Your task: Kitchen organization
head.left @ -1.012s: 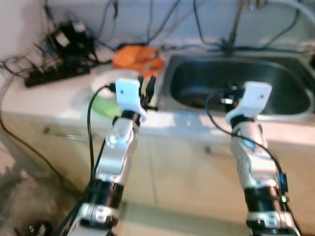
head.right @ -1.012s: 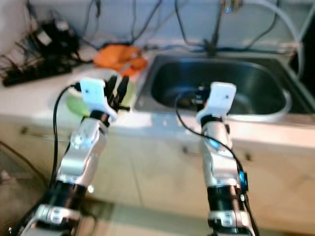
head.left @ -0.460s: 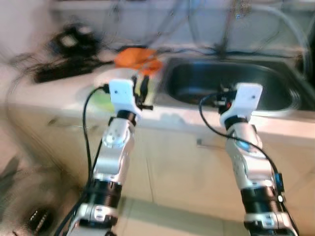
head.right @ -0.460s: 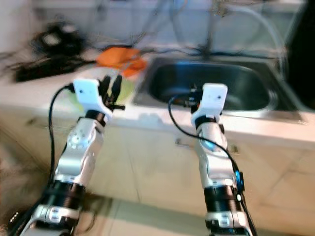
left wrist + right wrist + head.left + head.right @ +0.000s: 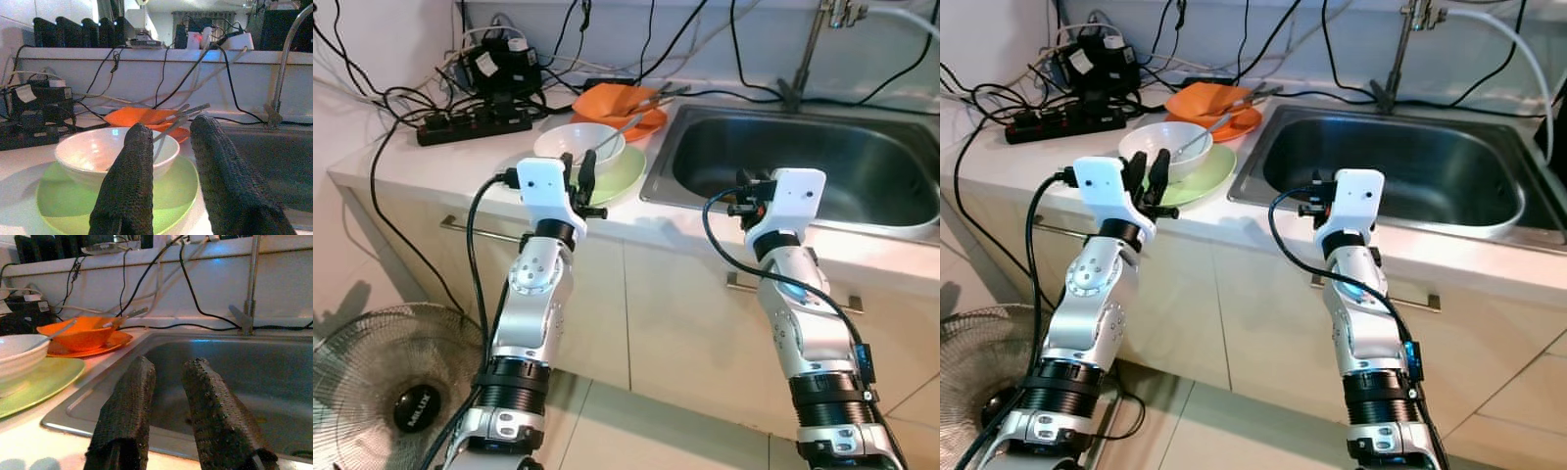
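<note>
A white bowl [image 5: 579,143] with a spoon in it stands on a green plate [image 5: 623,177] on the counter, left of the steel sink [image 5: 803,162]. Behind them an orange bowl [image 5: 612,100] holding utensils rests on an orange plate [image 5: 648,121]. My left gripper [image 5: 578,164] is raised at the counter's front edge, just short of the white bowl [image 5: 88,152], open and empty. My right gripper [image 5: 170,364] is held up in front of the sink's near rim, open, with nothing between its fingers.
A black power strip [image 5: 475,127] and tangled cables lie at the counter's back left. The faucet [image 5: 808,49] rises behind the sink. A floor fan [image 5: 391,392] lies at lower left. Cabinet fronts with bar handles [image 5: 460,227] face me below the counter.
The camera has pulled back and steadied, so the counter sits farther off and the fan has come into view. Both arms have shifted sideways, the right one also slightly down.
</note>
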{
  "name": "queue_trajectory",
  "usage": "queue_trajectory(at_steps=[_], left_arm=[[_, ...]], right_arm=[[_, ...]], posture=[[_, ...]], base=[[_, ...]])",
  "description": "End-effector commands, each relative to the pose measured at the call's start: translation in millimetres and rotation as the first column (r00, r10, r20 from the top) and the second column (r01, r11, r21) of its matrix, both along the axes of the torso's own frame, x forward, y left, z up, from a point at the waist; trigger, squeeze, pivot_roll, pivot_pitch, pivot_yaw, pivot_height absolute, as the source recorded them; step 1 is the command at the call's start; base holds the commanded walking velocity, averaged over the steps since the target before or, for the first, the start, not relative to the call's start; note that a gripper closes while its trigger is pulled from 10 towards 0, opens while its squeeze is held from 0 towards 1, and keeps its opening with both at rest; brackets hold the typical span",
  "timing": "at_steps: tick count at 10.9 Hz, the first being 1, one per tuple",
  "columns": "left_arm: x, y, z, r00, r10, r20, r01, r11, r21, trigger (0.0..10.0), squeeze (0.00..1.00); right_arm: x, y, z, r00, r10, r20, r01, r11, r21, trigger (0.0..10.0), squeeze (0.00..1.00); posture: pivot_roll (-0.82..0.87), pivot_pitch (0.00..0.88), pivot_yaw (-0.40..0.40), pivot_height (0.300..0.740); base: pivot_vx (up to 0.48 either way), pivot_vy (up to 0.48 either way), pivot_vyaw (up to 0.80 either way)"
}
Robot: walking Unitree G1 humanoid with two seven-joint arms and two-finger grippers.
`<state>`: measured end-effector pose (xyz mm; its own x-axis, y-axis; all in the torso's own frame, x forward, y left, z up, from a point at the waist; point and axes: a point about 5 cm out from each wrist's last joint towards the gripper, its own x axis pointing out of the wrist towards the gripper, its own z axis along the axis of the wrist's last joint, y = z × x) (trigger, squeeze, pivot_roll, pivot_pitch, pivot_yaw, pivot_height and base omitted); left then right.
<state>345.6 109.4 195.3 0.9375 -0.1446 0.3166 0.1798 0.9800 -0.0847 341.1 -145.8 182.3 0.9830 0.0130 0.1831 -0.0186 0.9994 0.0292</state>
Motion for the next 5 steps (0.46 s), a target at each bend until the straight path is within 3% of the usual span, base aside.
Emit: queue_trajectory(at_steps=[1,5], left_arm=[[1.7,0.4,0.0,1.0,0.007,-0.009,-0.007,1.0,0.002,10.0,0.0],[2.0,2.4,0.6,1.0,0.013,-0.005,-0.013,1.0,0.0,10.0,0.0]], right_arm=[[1.4,2.0,3.9,1.0,0.011,0.004,-0.011,1.0,-0.002,10.0,0.0],[2.4,2.4,3.5,1.0,0.004,-0.001,-0.004,1.0,0.017,10.0,0.0]], posture=[[0.06,0.026,0.065,0.74],[0.06,0.025,0.067,0.74]], base=[[0.0,0.0,0.0],[0.296,0.0,0.0]])
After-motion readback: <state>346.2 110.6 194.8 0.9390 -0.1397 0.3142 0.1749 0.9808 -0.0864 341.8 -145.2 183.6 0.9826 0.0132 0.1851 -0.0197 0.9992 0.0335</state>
